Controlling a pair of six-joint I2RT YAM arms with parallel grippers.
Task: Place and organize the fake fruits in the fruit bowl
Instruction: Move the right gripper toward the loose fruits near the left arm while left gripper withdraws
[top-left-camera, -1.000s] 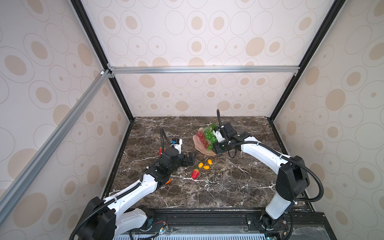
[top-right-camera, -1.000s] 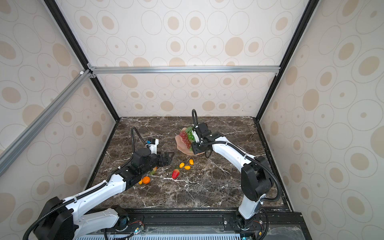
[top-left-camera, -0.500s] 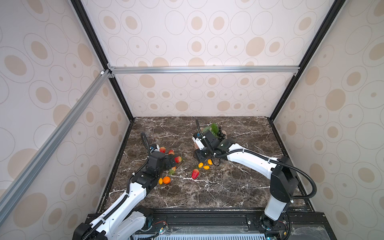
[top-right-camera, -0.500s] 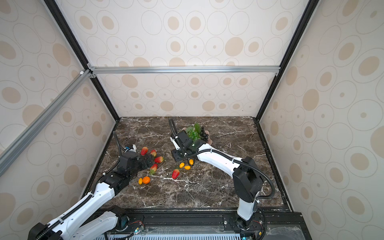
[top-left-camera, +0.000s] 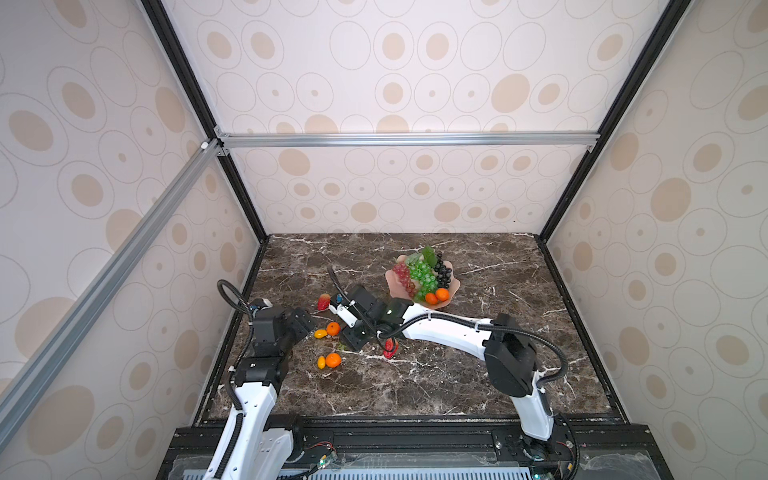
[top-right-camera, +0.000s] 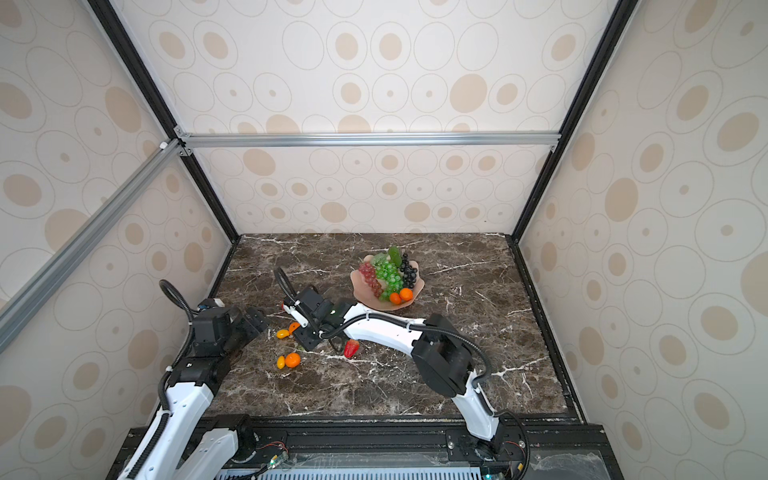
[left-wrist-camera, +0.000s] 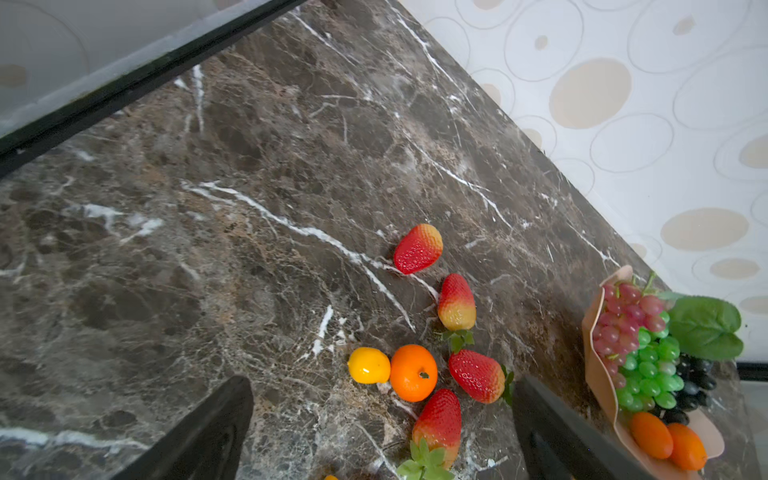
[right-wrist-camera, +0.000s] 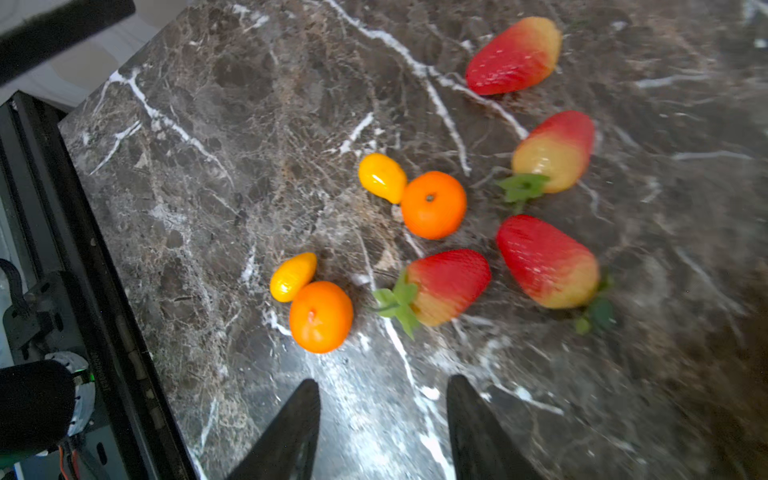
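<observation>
The pink fruit bowl (top-left-camera: 455, 286) (top-right-camera: 419, 286) (left-wrist-camera: 595, 374) holds red, green and black grape bunches (top-left-camera: 422, 274) and two tangerines (top-left-camera: 436, 296). In the right wrist view several strawberries (right-wrist-camera: 444, 286), two tangerines (right-wrist-camera: 321, 316) and two yellow ovals (right-wrist-camera: 293, 276) lie loose on the marble. My right gripper (right-wrist-camera: 383, 382) (top-left-camera: 356, 336) reaches across to them, open and empty, just short of the nearest tangerine. My left gripper (left-wrist-camera: 380, 386) (top-left-camera: 303, 322) hovers wide open over a tangerine (left-wrist-camera: 413, 372), a yellow oval (left-wrist-camera: 368, 365) and strawberries (left-wrist-camera: 438, 424). It holds nothing.
One strawberry (top-left-camera: 389, 349) lies beside the right forearm in both top views, another (top-left-camera: 324, 301) behind the right wrist. The black frame post and the left wall (top-left-camera: 249, 291) stand close behind the left arm. Patterned walls enclose the marble table (top-left-camera: 457, 374).
My right gripper has left the bowl and swung left and back to the loose fruit. The left arm has drawn back toward the left wall. The bowl now shows uncovered.
</observation>
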